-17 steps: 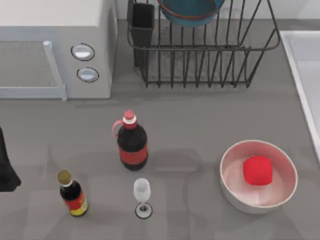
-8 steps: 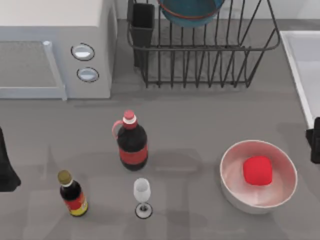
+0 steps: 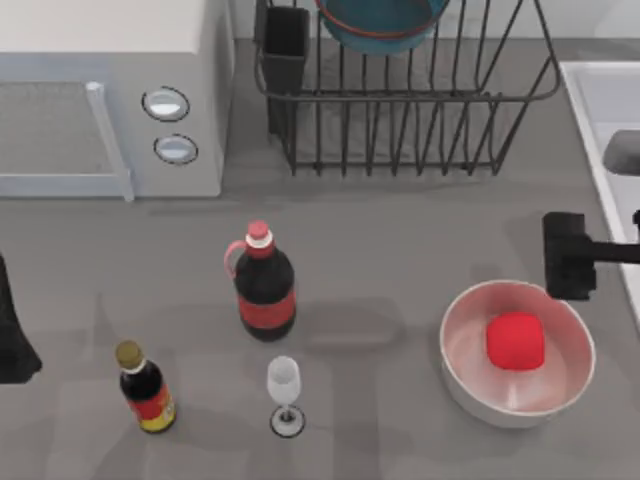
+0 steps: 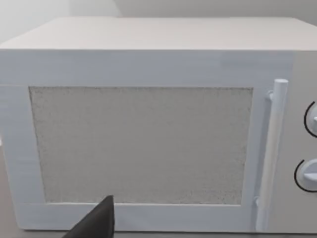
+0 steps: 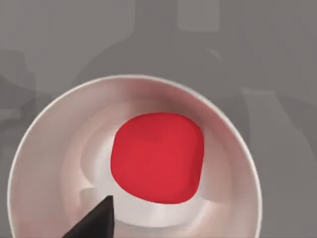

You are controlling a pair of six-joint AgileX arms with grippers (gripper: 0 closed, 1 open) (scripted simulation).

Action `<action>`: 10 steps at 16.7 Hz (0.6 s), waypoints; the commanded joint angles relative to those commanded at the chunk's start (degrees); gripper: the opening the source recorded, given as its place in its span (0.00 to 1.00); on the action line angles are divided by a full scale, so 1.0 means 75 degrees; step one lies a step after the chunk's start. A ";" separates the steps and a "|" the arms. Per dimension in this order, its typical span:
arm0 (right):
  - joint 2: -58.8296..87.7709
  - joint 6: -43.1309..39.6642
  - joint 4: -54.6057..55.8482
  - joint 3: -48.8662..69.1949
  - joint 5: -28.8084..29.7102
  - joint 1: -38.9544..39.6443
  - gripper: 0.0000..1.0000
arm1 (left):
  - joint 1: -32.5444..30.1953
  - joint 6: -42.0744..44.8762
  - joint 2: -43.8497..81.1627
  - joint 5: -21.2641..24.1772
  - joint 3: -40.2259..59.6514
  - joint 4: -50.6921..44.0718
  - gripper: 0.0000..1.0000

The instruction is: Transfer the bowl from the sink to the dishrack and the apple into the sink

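The teal-blue bowl [image 3: 380, 22] stands among the bars of the black wire dishrack [image 3: 410, 110] at the back. The sink [image 3: 612, 130] lies along the table's right edge. The red apple [image 3: 515, 340] rests inside a larger white bowl [image 3: 470, 375] at the front right. In the right wrist view the apple [image 5: 157, 157] sits right below the camera, in the middle of the white bowl [image 5: 44, 163]. My right gripper [image 3: 568, 258] hovers just behind the white bowl's right rim, apart from the apple. My left gripper [image 3: 12, 335] is parked at the left edge.
A white microwave [image 3: 110, 90] fills the back left and faces the left wrist camera [image 4: 148, 144]. A red-capped dark bottle [image 3: 264, 285], a small sauce bottle [image 3: 146, 388] and a wine glass [image 3: 285, 392] stand in the front middle.
My right arm has come in from the right edge, moving left to a spot over the white bowl's far rim. The bowl, apple and left arm have stayed still.
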 joint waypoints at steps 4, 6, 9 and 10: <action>0.1763 0.0504 -0.1105 0.1233 -0.0015 0.0503 1.00 | 0.0000 0.0000 0.0000 0.0000 0.0000 0.0000 1.00; 0.2514 0.0722 -0.1577 0.1761 -0.0026 0.0720 1.00 | 0.0000 0.0000 0.0000 0.0000 0.0000 0.0000 1.00; 0.3245 0.0937 -0.2035 0.2302 -0.0022 0.0928 1.00 | 0.0000 0.0000 0.0000 0.0000 0.0000 0.0000 1.00; 0.3355 0.0971 -0.2102 0.2388 -0.0016 0.0959 1.00 | 0.0000 0.0000 0.0000 0.0000 0.0000 0.0000 1.00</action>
